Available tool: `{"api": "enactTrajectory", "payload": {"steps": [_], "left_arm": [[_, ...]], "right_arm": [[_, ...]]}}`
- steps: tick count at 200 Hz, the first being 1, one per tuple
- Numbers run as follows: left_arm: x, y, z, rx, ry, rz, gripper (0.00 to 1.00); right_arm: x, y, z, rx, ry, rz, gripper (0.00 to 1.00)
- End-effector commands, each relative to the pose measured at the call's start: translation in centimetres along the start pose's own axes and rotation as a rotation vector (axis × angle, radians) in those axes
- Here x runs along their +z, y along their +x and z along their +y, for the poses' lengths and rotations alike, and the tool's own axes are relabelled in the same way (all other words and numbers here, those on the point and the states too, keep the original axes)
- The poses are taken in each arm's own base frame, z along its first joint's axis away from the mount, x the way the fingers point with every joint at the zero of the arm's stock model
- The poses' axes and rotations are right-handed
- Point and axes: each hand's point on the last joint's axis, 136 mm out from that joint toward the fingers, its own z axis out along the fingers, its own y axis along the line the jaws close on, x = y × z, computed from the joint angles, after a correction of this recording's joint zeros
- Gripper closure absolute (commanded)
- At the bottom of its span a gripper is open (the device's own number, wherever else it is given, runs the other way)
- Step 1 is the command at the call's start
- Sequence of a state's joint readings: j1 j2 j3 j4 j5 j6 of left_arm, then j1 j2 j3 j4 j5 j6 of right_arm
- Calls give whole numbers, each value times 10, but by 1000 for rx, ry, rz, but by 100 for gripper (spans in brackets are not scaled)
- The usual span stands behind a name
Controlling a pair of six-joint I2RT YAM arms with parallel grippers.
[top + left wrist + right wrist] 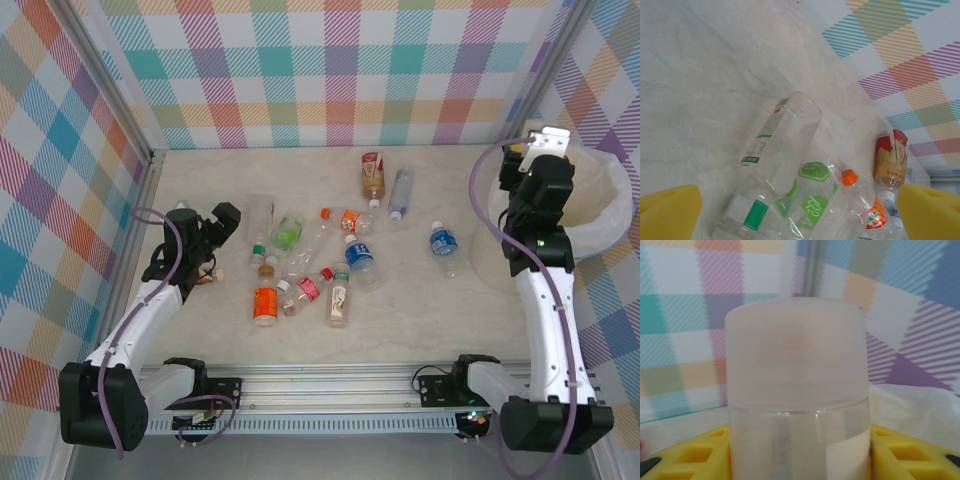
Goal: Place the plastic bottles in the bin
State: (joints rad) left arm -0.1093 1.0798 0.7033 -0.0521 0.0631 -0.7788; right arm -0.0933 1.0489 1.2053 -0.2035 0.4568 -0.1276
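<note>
While the right claw [541, 142] hangs over the left part of the bin [612, 222] at the table's [210, 180] right side, its yellow fingers [692, 456] are clamped on 1 clear bottle [797, 390] with a frosted white band, held upright between them; the bin's white liner [920, 407] shows just behind it. Most of the other plastic bottles [305, 265] lie on their sides in a loose cluster at the middle of the table, some touching or overlapping. An orange-label bottle [265, 305], a red-label bottle [306, 289] and a green-capped bottle [339, 300] lie along the near edge of that cluster. A tan-label bottle [373, 176] and a slim clear bottle [400, 191] lie side by side farther back, and a blue-label bottle [443, 243] lies alone between the cluster and the bin. The left claw [216, 226] hovers well above the table at the cluster's left end, its jaws spread wide and gripping nothing. From the left wrist, its yellow fingertips [669, 212] frame a large clear bottle [785, 135], a green-label bottle [812, 192] touching it, and an orange-capped bottle [860, 200] beside that.
</note>
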Motion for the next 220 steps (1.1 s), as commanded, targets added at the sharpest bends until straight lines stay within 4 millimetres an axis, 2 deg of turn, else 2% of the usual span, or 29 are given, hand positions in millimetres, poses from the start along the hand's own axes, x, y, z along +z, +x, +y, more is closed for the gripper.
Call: {"api": "enactTrajectory", "payload": {"steps": [1,18,46,74,93,106,138,153,183,220], "left_arm": [[-1,-8,-27,-13,62,6,0],[2,-7,-32,-12,61,26,0],[6,-2,-36,-10,58,53,0],[10,2,-33,-11,35,62,0],[10,3,-30,-9,22,62,0],[11,4,-25,-6,1,61,0],[11,6,-18,5,-26,60,0],[12,6,-14,9,-41,57,0],[16,6,-8,7,-66,48,0],[18,8,-4,20,-83,60,0]], "right_arm": [[20,8,-50,-38,200,36,60],[34,19,-70,-43,259,80,59],[45,33,-96,-87,381,151,56],[50,68,-93,-66,384,284,50],[49,87,-72,25,275,341,47],[48,95,-56,75,194,377,39],[46,92,-43,117,127,400,24],[44,92,-27,124,35,420,25],[37,104,26,203,-206,482,25],[44,112,53,284,-316,514,25]]}}
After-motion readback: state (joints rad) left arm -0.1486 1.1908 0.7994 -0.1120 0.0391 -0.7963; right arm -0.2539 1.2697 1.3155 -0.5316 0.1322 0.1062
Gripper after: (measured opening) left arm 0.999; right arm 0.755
